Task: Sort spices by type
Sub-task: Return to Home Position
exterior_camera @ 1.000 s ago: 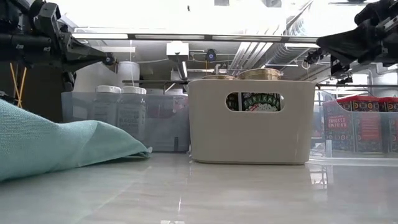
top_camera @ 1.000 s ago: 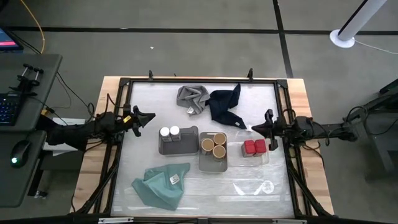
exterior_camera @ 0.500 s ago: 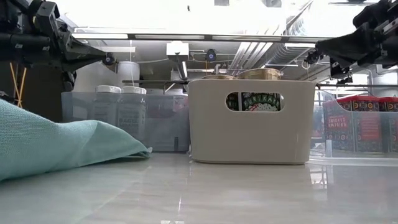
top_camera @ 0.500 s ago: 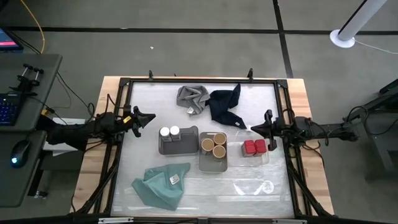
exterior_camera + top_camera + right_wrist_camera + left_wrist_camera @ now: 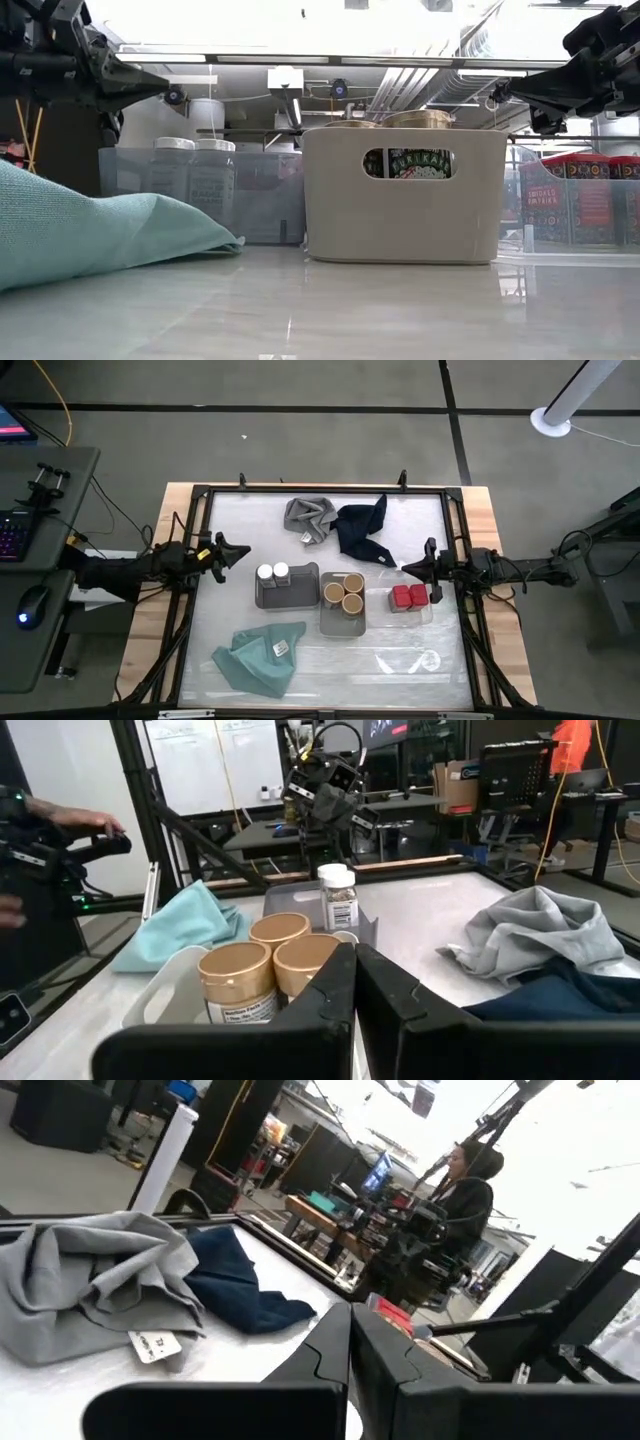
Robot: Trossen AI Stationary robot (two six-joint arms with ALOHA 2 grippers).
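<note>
At table level, pale plastic tray [image 5: 400, 220] is hiding most of three tan-topped jars [image 5: 418, 119].
White-capped jars [image 5: 265, 572] are standing in the dark grey tray [image 5: 300, 598], red boxy jars [image 5: 401, 596] in the clear tray [image 5: 410, 615]; left gripper [image 5: 243, 549] and right gripper [image 5: 403, 567] are hovering at opposite sides, fingers pressed together.

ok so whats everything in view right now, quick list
white-capped spice jars: 2, in dark grey plastic tray
tan-topped round spice jars: 3, in light grey plastic bin
red boxy spice jars: 2, in clear plastic tray
grey cloth: 1, far side
navy cloth: 1, beside it
teal cloth: 1, near left
person in dark hoodie: 1, beyond table
left gripper: dark, jaws shut, left edge
right gripper: dark, jaws shut, right edge
</note>
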